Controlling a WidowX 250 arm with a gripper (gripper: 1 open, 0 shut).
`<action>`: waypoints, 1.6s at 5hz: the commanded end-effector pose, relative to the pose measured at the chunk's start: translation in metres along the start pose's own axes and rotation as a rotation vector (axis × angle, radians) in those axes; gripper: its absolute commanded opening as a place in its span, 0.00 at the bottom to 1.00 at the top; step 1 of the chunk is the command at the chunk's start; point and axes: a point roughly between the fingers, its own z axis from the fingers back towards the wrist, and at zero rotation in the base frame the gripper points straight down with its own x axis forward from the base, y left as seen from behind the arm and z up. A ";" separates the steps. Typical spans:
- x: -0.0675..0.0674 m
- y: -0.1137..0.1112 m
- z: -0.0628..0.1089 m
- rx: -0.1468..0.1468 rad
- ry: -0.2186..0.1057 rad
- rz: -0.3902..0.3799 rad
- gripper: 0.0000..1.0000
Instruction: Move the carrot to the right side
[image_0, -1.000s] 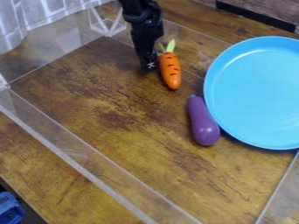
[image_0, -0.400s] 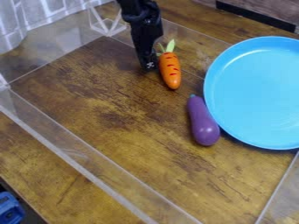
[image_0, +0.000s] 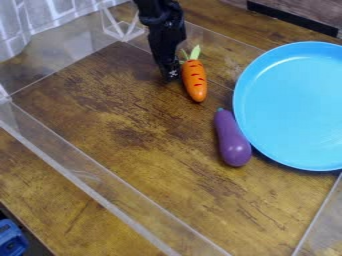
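- Where the wooden desk (image_0: 120, 130) nears its far edge, we find the orange carrot (image_0: 195, 81), leafy end away from us, between the dark gripper (image_0: 171, 72) and the blue plate (image_0: 294, 105).
- We cannot tell how far the gripper is open or whether it grips anything.
- We judge the carrot light, firm, perhaps slippery; we would grasp it across its thick middle.

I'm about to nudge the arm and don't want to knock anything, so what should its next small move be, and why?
Probably a small shift so the gripper is better lined up with the carrot before any push or grasp: its dark tip sits just left of the carrot in the picture, and the eggplant and blue plate lie close on the other side.
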 end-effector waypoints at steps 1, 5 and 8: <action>-0.029 0.005 -0.012 -0.018 0.056 0.050 1.00; -0.043 0.013 -0.014 -0.043 0.042 -0.008 1.00; -0.042 0.011 -0.021 -0.042 0.057 0.037 1.00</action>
